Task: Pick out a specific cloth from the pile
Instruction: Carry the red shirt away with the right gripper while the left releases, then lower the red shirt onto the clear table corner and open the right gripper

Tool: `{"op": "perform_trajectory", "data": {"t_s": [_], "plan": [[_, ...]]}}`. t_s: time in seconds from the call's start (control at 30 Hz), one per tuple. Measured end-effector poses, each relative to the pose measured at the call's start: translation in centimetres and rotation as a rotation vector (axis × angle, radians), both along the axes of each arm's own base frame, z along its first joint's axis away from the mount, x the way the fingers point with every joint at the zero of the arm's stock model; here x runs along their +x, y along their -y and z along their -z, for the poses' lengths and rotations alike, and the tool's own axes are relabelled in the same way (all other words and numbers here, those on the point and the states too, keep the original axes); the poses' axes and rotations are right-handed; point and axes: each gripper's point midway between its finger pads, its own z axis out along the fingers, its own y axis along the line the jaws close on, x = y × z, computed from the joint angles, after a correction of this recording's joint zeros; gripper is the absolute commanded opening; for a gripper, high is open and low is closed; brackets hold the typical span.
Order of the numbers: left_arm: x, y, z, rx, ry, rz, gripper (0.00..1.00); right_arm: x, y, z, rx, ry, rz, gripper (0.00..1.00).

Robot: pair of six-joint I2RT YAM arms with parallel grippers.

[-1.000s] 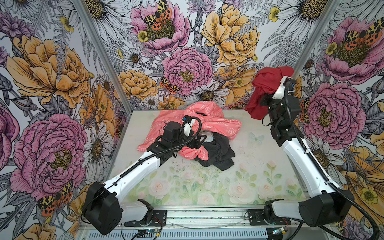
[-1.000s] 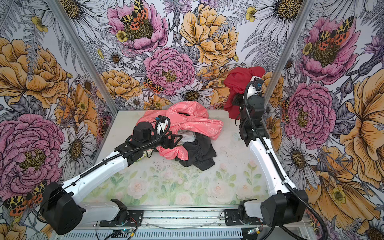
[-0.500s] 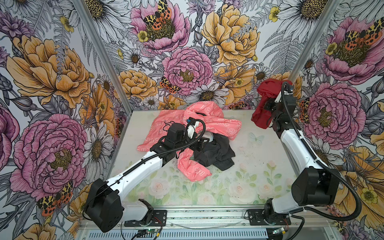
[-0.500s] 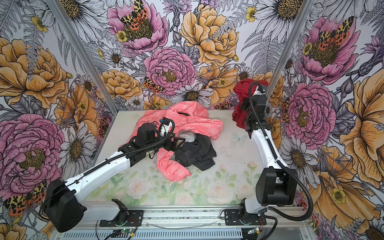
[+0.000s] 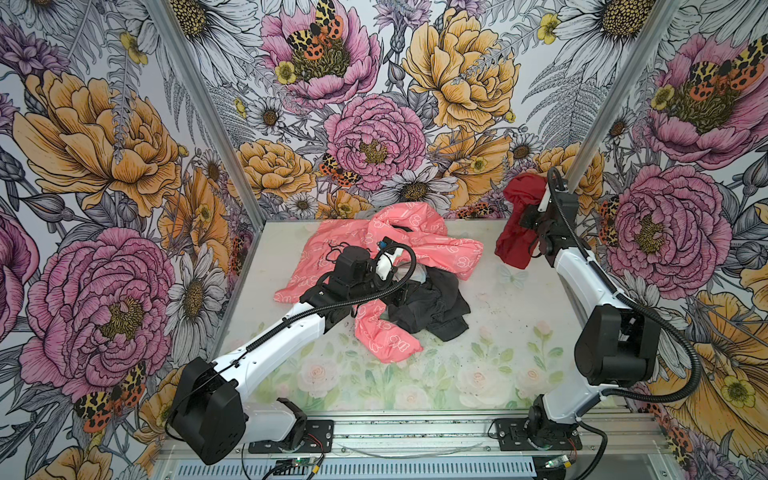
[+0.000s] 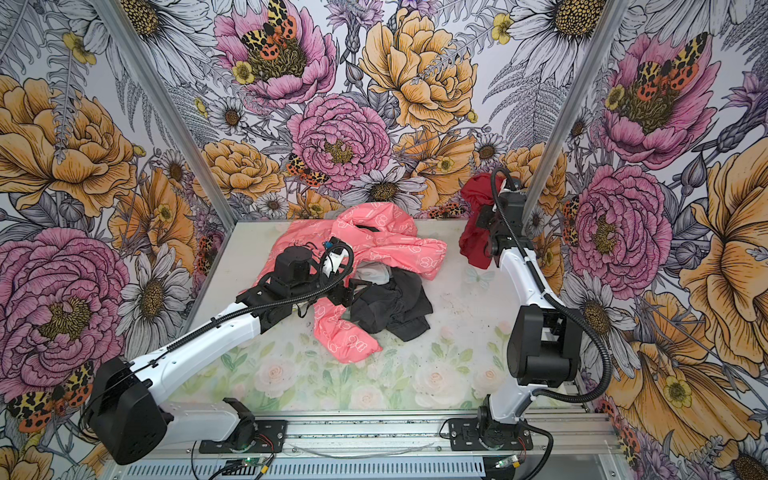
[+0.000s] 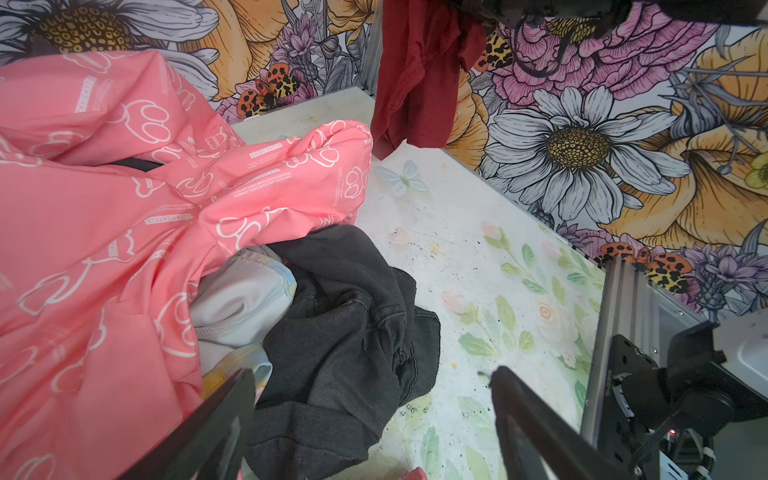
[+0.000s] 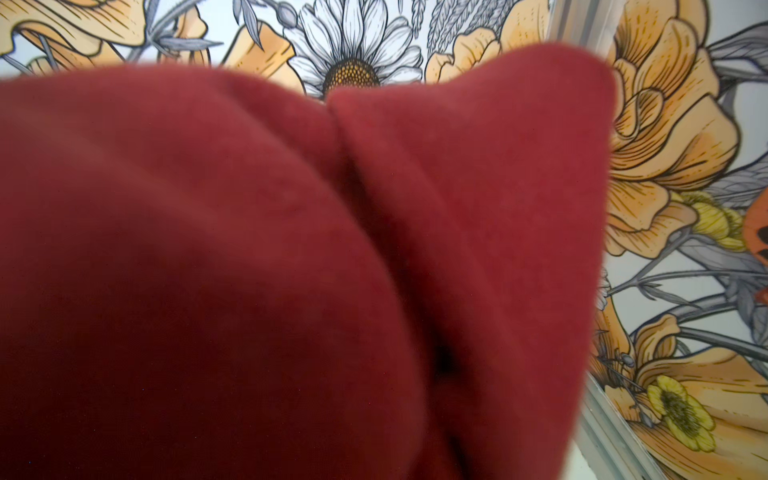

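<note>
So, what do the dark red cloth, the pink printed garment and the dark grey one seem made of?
The dark red cloth: soft matte knit, maybe fleece; fuzzy nap at its edge. The pink printed garment: thin smooth synthetic, probably; slight sheen, crisp creases. The dark grey garment: heavier matte cotton, perhaps; faded, stitched seams.

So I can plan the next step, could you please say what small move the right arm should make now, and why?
Probably lower the small dark red soft cloth onto the floral tabletop beside the heap of mixed clothes. The right end effector grips it, hanging clear of the heap, so only setting it down apart seems left.
</note>
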Motion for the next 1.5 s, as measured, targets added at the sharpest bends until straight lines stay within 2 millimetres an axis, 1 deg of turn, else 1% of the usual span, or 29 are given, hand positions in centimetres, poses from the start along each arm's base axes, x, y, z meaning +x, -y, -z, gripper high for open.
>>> {"op": "perform_trajectory", "data": {"t_s": [0.07,0.17,0.43,0.53,0.63,0.8,0.9,1.07,1.13,1.23,1.37,1.5], "plan": [[-0.3,0.3,0.0,0.002,0.004,0.011,0.9,0.7,0.1,0.8,-0.005,-0.014,-0.014,0.0],[-0.6,0.7,0.0,0.003,0.006,0.025,0.9,2.0,0.4,1.3,-0.008,-0.02,-0.029,0.0],[-0.8,0.8,-0.1,0.003,0.007,0.029,0.9,5.6,1.7,1.4,-0.034,-0.001,-0.049,0.0],[-0.8,0.8,-0.1,0.003,0.007,0.029,0.9,6.7,2.3,1.6,-0.043,0.002,-0.052,0.0],[-0.8,0.8,-0.1,0.003,0.007,0.029,0.9,7.2,2.8,2.1,-0.045,-0.001,-0.054,0.0],[-0.8,0.8,0.0,0.003,0.006,0.028,0.9,7.1,4.0,2.9,-0.047,-0.016,-0.044,0.0],[-0.8,0.7,0.2,0.005,0.003,0.028,0.9,6.8,4.3,4.4,-0.05,-0.039,-0.041,0.0],[-1.0,0.7,0.6,0.009,-0.001,0.03,0.9,5.2,5.1,9.4,-0.031,-0.15,-0.03,0.0],[-1.0,0.6,0.6,0.008,0.0,0.029,0.9,4.7,5.1,11.2,-0.024,-0.192,-0.03,0.0],[-1.1,0.6,0.3,0.003,0.008,0.027,0.9,4.2,5.3,13.1,-0.016,-0.242,-0.029,0.0],[-0.8,0.4,0.1,-0.001,0.013,0.02,0.9,3.7,5.2,14.8,-0.019,-0.302,-0.039,0.0],[0.0,-0.3,0.0,-0.008,0.013,-0.009,0.9,3.6,5.2,16.7,-0.018,-0.369,-0.049,0.0]]}}
